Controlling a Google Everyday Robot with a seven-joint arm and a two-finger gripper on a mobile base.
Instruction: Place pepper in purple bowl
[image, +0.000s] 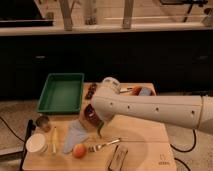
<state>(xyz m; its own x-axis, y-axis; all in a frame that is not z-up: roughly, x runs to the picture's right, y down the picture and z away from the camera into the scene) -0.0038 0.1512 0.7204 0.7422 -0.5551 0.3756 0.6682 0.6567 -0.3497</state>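
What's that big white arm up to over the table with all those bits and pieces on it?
A robot's white arm reaches in from the right over the wooden table. Its gripper hangs down right beside the purple bowl near the table's middle. The job is to put a small green pepper into that bowl. The pepper can be seen just below the gripper, which seems to hold it. A green tray, an orange-red fruit and a fork lie nearby.
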